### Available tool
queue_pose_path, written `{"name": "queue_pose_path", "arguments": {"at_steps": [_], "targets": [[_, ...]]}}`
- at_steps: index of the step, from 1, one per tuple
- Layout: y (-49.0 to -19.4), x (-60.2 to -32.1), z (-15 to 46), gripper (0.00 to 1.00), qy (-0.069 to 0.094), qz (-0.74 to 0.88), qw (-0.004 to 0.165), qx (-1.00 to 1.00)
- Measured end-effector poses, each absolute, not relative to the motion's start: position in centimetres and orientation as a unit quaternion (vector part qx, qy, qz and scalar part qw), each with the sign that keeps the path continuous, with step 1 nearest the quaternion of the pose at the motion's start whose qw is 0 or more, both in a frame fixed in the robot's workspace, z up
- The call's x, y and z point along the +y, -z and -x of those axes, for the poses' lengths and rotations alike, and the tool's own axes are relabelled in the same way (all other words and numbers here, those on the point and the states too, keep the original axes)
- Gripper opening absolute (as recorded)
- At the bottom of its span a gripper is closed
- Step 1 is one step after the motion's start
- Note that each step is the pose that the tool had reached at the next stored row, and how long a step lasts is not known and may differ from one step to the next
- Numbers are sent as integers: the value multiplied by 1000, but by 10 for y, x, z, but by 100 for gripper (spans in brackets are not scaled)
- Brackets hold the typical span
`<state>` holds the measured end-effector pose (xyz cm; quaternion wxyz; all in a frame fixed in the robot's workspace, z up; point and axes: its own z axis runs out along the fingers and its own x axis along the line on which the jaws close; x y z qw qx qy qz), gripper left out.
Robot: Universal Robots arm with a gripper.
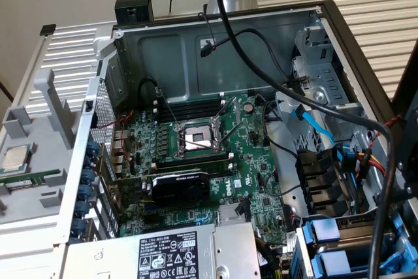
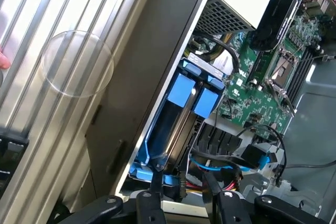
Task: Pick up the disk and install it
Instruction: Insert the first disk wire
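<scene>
Right, the end effector [image 2: 181, 173] hung over the drive cage [image 1: 304, 253] in the corner of the open case [image 1: 215, 37], at the exterior view's lower right. The disk [image 2: 178, 94] sat on edge in a cage slot with its blue carrier tab facing out and a second blue carrier [image 2: 208, 102] just beside it. It looked seated or close to it — the slot rails would be carrying it, which fits the on-edge attitude.

The end effector was lined up with the disk's near end, either touching the blue frame or just shy of it; couldn't tell which. Couldn't tell either whether it was grasping the disk or released.

Coming in through the open side of the case made sense. Power and data cables [image 2: 223, 162] crowded the cage on one side and the case wall closed off the other, so that looked like the free lane.

The motherboard [image 1: 196, 148] and power supply [image 1: 170, 253] were apart from it. The processor chip [image 1: 14, 159] and memory stick [image 1: 29, 179] lay in the grey tray [image 1: 39, 115] outside the case, well apart — not this job's parts.
</scene>
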<state>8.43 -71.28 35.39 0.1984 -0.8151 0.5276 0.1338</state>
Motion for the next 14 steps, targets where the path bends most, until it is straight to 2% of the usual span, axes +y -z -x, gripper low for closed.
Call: {"name": "queue_pose_path", "arguments": {"at_steps": [14], "targets": [[-351, -713, -84, 43, -134, 815, 198, 528]]}}
